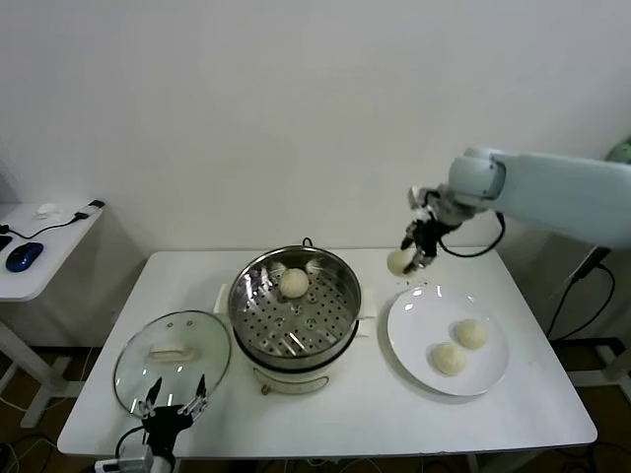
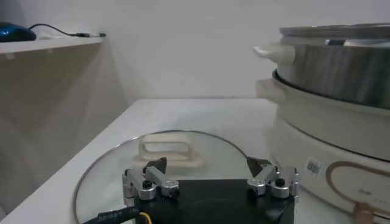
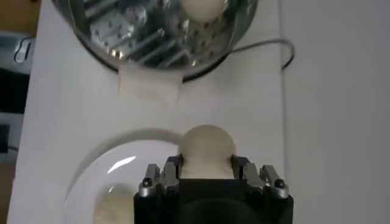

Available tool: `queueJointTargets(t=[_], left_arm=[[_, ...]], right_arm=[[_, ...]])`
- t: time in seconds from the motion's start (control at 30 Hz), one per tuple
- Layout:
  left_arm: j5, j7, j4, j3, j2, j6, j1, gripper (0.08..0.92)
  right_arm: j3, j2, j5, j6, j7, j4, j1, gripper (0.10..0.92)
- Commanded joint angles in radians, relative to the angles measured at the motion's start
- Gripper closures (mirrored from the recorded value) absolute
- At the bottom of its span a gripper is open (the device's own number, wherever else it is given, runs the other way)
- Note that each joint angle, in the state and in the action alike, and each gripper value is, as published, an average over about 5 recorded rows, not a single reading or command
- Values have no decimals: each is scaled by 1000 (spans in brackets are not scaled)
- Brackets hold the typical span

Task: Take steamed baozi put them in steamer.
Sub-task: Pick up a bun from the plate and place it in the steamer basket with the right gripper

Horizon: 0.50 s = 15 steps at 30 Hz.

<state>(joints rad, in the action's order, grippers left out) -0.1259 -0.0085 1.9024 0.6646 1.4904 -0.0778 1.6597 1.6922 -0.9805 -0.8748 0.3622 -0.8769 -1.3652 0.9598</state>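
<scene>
My right gripper (image 1: pixel 412 258) is shut on a cream-white baozi (image 1: pixel 399 261) and holds it in the air above the far left rim of the white plate (image 1: pixel 409 327). In the right wrist view that baozi (image 3: pixel 207 149) sits squeezed between the two fingers. Two more baozi (image 1: pixel 470 333) (image 1: pixel 449 358) lie on the plate. One baozi (image 1: pixel 294 283) rests on the perforated tray inside the steel steamer (image 1: pixel 251 310), which stands left of the plate. My left gripper (image 1: pixel 174 402) hovers open over the near edge of the glass lid (image 1: pixel 138 365).
The glass lid with its white handle (image 2: pixel 169 149) lies flat on the table left of the steamer. The steamer's cord (image 3: pixel 277 49) runs behind it. A side table with a blue mouse (image 1: pixel 24 255) stands at far left. The table's front edge is close to the left gripper.
</scene>
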Motion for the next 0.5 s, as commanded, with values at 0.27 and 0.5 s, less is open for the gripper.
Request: queueJointTargets(t=[0.27, 0.5], left_arm=[[-2, 0, 9, -7, 4, -6, -2, 177], [-3, 0, 17, 1, 2, -10, 7, 177]], right_arm=[[-130, -419, -304, 189, 200, -48, -48, 465], [-103, -490, -220, 221, 260, 19, -202, 465]])
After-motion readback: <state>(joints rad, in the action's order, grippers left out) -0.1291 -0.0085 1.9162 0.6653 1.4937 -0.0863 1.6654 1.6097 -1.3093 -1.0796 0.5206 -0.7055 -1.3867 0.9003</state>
